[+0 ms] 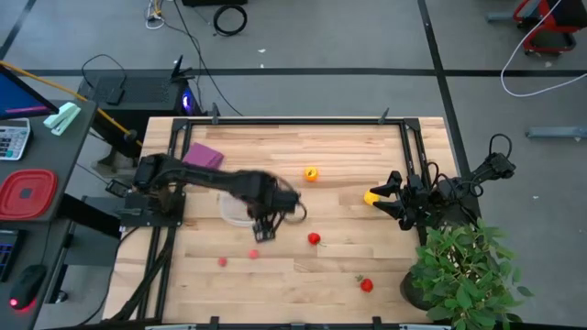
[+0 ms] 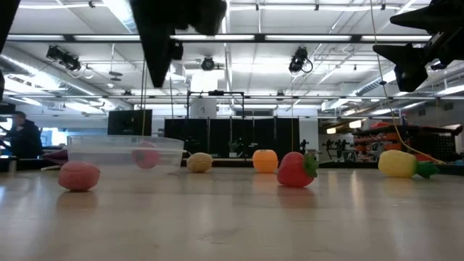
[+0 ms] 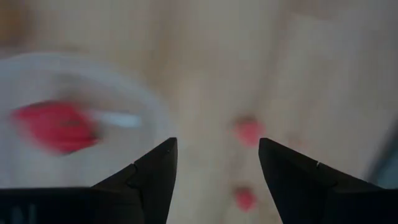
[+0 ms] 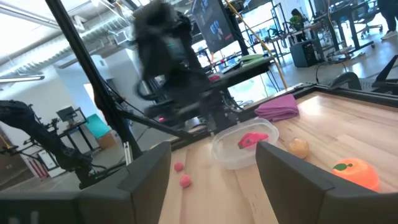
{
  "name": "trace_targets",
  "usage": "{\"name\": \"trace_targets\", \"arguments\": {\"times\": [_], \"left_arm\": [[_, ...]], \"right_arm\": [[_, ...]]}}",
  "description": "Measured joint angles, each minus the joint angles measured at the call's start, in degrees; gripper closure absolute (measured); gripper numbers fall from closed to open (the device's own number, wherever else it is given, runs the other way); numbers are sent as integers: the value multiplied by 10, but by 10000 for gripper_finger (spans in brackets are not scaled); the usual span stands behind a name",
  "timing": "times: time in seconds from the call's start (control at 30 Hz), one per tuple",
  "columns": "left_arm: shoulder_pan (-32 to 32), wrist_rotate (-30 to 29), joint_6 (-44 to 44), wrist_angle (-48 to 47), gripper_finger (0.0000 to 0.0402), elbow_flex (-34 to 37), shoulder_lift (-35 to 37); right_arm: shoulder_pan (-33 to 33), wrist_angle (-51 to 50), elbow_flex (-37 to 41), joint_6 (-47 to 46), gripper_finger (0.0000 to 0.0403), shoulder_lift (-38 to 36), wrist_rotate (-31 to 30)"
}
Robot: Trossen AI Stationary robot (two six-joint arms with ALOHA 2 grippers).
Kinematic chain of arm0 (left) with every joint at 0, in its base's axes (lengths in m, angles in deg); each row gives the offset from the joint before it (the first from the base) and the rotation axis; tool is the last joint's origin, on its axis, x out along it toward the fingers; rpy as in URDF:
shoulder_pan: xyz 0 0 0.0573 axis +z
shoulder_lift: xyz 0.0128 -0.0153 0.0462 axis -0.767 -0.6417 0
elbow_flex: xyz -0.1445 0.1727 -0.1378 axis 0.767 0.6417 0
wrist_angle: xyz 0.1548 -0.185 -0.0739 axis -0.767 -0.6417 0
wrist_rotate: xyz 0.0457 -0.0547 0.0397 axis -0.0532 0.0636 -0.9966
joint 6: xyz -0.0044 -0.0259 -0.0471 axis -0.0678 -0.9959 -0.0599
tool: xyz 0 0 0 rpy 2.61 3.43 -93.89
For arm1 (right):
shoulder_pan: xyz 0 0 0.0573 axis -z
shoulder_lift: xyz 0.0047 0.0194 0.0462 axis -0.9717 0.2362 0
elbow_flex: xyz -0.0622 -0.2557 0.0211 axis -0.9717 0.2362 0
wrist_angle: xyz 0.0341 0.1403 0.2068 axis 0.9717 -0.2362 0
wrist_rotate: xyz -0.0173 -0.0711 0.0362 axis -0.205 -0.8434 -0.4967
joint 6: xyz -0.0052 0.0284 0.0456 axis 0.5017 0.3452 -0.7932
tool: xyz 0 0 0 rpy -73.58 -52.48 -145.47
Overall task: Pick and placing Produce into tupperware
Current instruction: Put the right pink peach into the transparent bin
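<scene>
The clear round tupperware [image 1: 231,211] stands on the table, half under my left arm, with a red piece of produce [image 3: 55,127] inside. My left gripper [image 1: 264,233] hangs open and empty just beyond the tupperware's rim [image 3: 149,106], above two pink pieces [image 1: 254,254] [image 1: 222,261]. More produce lies loose: an orange piece [image 1: 312,174], a yellow piece [image 1: 371,197], a red one [image 1: 315,239] and a strawberry [image 1: 366,285]. My right gripper [image 1: 387,193] waits open, raised [image 2: 413,61] above the table by the yellow piece.
A purple cloth [image 1: 204,156] lies at the far left of the table. A tan piece [image 4: 299,147] sits beside the tupperware [image 4: 244,149]. A potted plant [image 1: 463,270] stands at the near right corner. A red lidded container [image 1: 27,194] is on the side table.
</scene>
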Motion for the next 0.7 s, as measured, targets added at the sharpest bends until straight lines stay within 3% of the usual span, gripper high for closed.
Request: {"name": "trace_targets", "arguments": {"times": [0.17, 0.3, 0.4, 0.7], "left_arm": [[-96, 5, -10, 32, 169, -1, -4], [-149, -65, -49, 50, 171, 10, -4], [-166, -93, -89, 59, 175, 32, -5], [-165, -93, -94, 135, 179, 153, -5]], "right_arm": [[0, 0, 0, 0, 157, 0, 0], [0, 0, 0, 0, 157, 0, 0], [0, -1, 0, 0, 157, 0, 0], [0, -5, 0, 0, 157, 0, 0]]}}
